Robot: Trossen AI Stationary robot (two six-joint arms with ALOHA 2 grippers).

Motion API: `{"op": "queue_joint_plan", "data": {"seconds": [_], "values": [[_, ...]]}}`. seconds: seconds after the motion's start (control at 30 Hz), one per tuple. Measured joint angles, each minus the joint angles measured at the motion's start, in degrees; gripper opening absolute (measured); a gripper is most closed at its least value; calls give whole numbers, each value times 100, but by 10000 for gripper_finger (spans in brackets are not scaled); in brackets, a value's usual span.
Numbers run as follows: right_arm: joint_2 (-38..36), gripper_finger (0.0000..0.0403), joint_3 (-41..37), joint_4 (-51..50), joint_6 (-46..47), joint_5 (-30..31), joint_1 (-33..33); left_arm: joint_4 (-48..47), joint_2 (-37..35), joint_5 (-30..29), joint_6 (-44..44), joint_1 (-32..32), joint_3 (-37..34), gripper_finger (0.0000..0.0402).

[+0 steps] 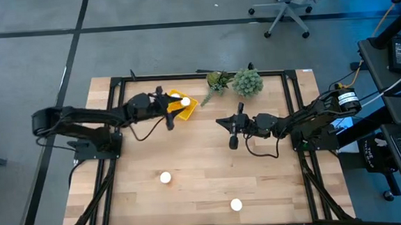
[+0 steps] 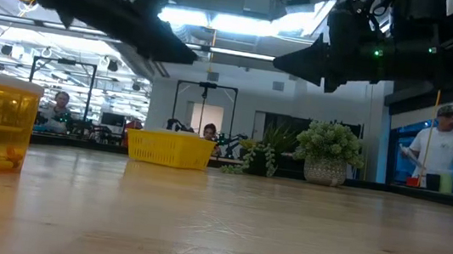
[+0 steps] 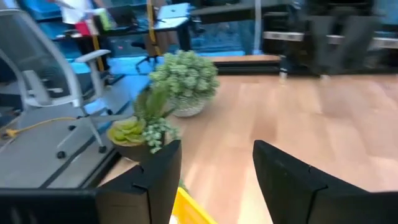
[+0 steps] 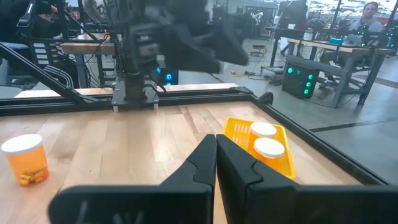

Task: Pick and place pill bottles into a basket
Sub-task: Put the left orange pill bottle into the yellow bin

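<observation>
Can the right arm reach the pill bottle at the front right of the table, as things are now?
Probably yes. That bottle stands alone on bare wood, and the right gripper hangs shut above the table's middle with nothing between them. It would have to open first.

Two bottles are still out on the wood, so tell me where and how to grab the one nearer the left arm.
Grip the orange pill bottle with the round white cap across its body just under the cap, coming straight down from above. It stands upright and alone on the bare wooden table, so the fingers fit either side. The left hand, open, is over the yellow square basket.
</observation>
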Motion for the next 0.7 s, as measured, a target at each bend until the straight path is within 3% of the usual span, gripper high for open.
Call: {"op": "queue_joint_plan", "data": {"seconds": [0.2, 0.4, 0.7], "values": [[0, 16, 1, 0, -22, 0, 1, -1145, -983, 447, 87, -184, 2, 169], [0, 17, 1, 0, -22, -2, 1, -1131, -1596, 1146, -198, -406, -564, 127], [0, 17, 1, -79, 0, -2, 1, 368, -1926, 1148, -638, -905, -1829, 23]]}}
